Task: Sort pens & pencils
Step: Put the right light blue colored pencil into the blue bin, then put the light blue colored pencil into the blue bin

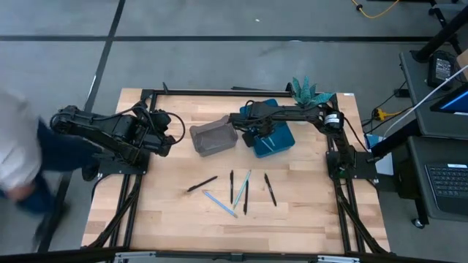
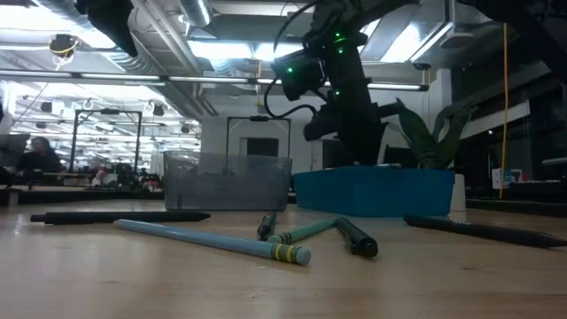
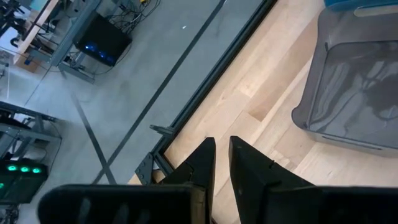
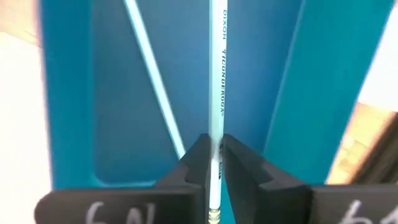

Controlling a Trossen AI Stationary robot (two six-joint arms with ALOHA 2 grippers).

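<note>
From overhead, your right gripper [image 1: 260, 136] hangs over the blue bin [image 1: 281, 140] at the back of the table [image 1: 168, 212], beside the grey bin [image 1: 213, 136], while your left gripper [image 1: 162, 133] waits off to the left side, near the table's edge. Six pens and pencils [image 1: 235, 189] lie loose on the wood in front of the bins, black and light blue mixed, so the sort looks only partly done. From table height, a light blue pencil [image 2: 213, 240] with an eraser end lies nearest the camera, black sticks around it, the two bins standing behind. Your left wrist camera shows its fingers [image 3: 200, 163] a narrow gap apart with nothing between them, the grey bin just ahead. Your right wrist camera shows the fingers clamped on a light blue pencil [image 4: 218, 93], held lengthwise over the blue bin's floor, where another light blue stick [image 4: 152, 74] already lies: likely lined up that way to drop flat inside.
</note>
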